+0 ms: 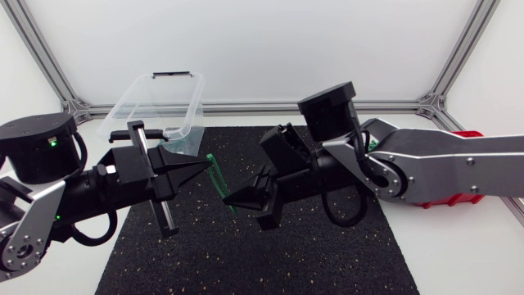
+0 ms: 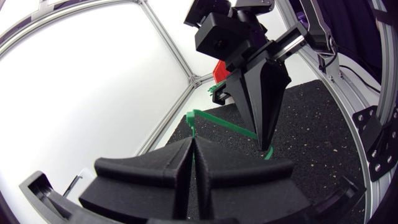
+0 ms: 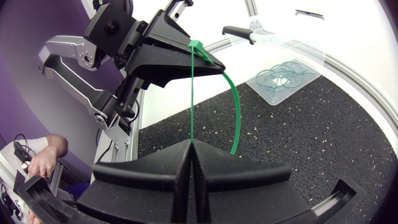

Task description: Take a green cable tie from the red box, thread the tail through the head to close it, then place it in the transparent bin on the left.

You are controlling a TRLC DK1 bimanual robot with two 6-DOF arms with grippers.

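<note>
1. In the head view the red box (image 1: 473, 133) is largely covered by the right arm (image 1: 458, 164); only a bit of its green contents can be seen.
2. Only a short stretch of the green cable tie (image 1: 215, 174) is shown there, between the left tool (image 1: 208, 166) and the right tool (image 1: 228, 199); head and tail cannot be told apart.
3. The front wall of the transparent bin (image 1: 190, 123) is partly hidden behind the left tool.
4. In the right wrist view one strand of the tie runs to the closed fingertips; the other passes behind the right finger.

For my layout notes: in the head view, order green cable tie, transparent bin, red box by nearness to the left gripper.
1. green cable tie, held in the left gripper
2. transparent bin, just behind it
3. red box, at the far right edge
</note>
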